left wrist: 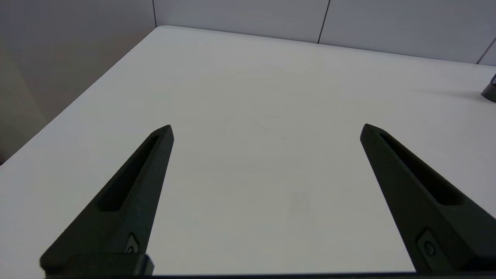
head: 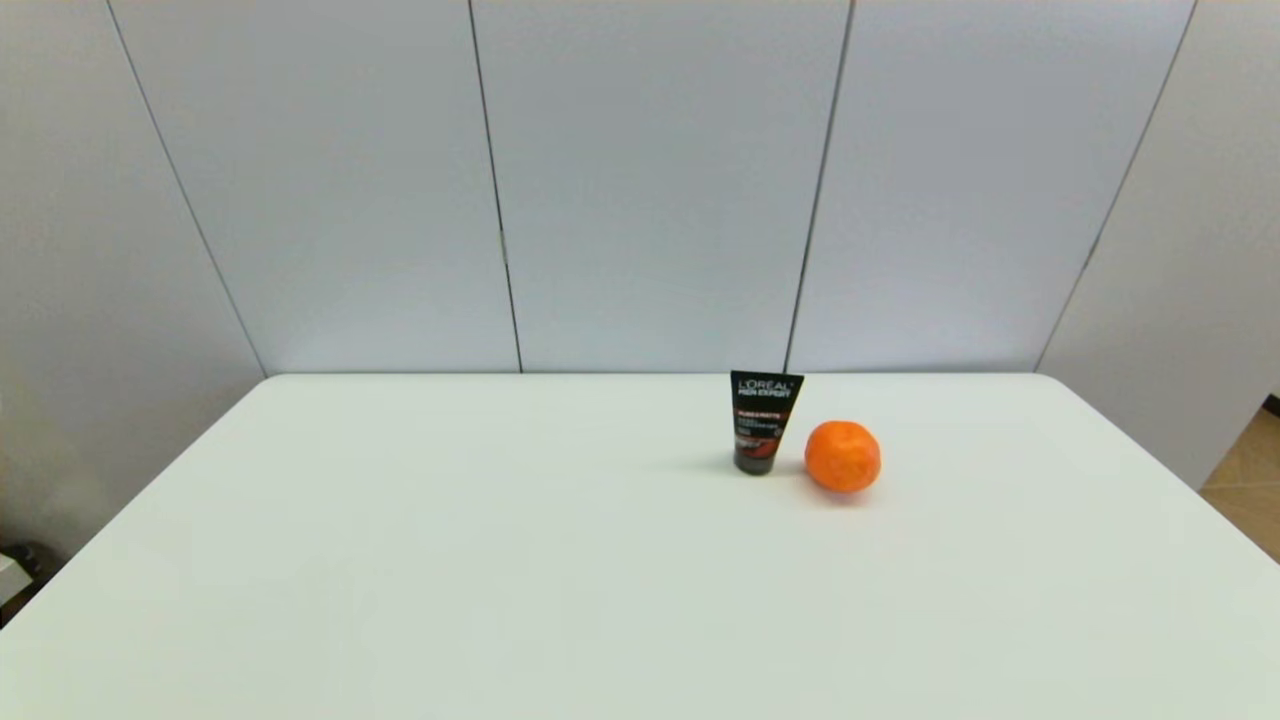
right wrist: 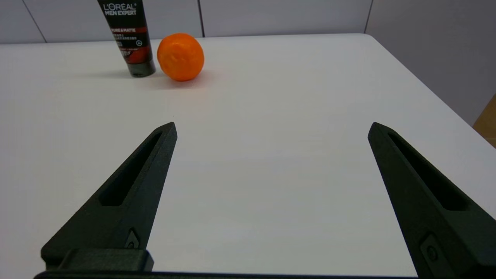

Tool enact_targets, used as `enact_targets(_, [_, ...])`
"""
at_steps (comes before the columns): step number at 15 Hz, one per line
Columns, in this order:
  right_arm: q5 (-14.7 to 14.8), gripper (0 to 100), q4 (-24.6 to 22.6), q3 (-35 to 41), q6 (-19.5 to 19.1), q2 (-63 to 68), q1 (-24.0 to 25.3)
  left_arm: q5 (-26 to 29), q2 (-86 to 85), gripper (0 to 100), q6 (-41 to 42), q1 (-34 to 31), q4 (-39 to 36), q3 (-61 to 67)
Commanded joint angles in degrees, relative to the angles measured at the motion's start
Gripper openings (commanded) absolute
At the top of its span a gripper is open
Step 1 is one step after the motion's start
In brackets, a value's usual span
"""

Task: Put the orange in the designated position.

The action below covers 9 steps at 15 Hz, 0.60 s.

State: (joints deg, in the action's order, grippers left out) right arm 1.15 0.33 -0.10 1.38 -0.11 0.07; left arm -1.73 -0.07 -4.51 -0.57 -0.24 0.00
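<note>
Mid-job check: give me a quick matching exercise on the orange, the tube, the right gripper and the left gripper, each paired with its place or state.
Things:
1. orange
2. tube
3. right gripper
4. left gripper

Descriptions:
A. standing upright on its cap
B. open, over bare table, only the tube's base in its view
C. lying free on the table, to the tube's right
D. open, facing the orange from a distance

Pairs: 1-C, 2-A, 3-D, 4-B

The left gripper (left wrist: 266, 130) hangs above the plain white matte table (left wrist: 248, 85) with its two long black tapered fingers (left wrist: 128, 193) spread wide apart, nothing between them. Grey wall panels (left wrist: 387, 23) stand behind the table's far edge. A dark rounded base of an object (left wrist: 490, 91) shows partly at the picture's edge, resting on the table.
</note>
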Motion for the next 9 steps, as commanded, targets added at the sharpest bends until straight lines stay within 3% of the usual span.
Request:
enact_targets(1, [0.00, 100, 0.02, 0.01, 0.03, 0.11, 0.01, -0.03, 0.07, 100, -0.06, 0.05, -0.02, 0.00])
enact_targets(9, [0.00, 100, 0.02, 0.01, 0.03, 0.11, 0.01, -0.03, 0.07, 100, -0.06, -0.04, -0.02, 0.00])
